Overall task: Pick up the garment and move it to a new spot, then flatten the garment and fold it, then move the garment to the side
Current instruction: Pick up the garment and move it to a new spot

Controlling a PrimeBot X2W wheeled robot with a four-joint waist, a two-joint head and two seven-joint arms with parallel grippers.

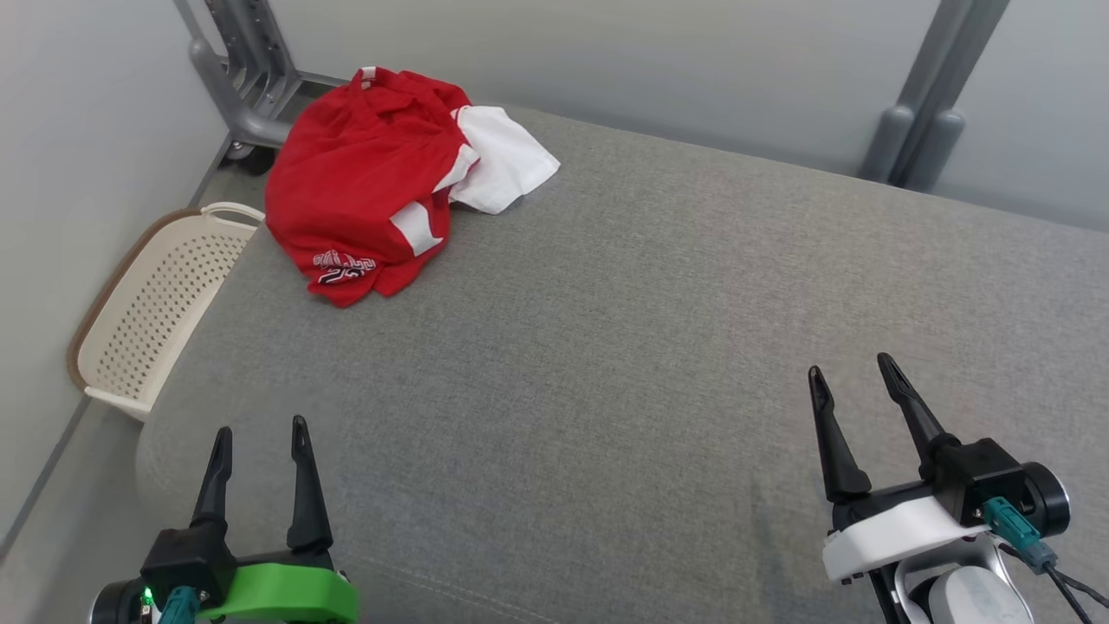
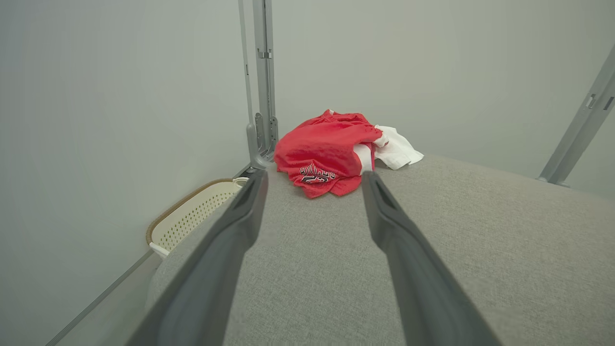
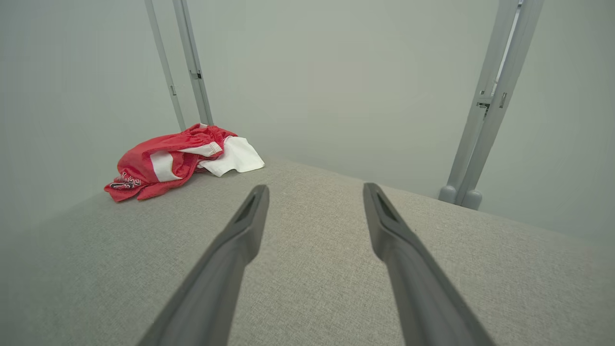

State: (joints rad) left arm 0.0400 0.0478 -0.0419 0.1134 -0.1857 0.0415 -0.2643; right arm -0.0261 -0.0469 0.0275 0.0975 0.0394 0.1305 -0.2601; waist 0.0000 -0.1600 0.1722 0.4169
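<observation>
we see the red garment (image 1: 364, 182) bunched at eleven o'clock, on the far corner of the grey cushion (image 1: 606, 347). our left pincer (image 1: 262, 426) is nearer than our right pincer (image 1: 849, 362). both gape wide, empty.

You can't read the print (image 1: 344, 265) on the garment (image 1: 364, 173): it's small and creased. The garment lies crumpled at the far left corner of the bed (image 1: 606, 347), its folds hiding its full shape. The bed's left edge hides part of the basket (image 1: 156, 303). The head view's bottom edge cuts off the base of the left end effector (image 1: 262, 425).
</observation>
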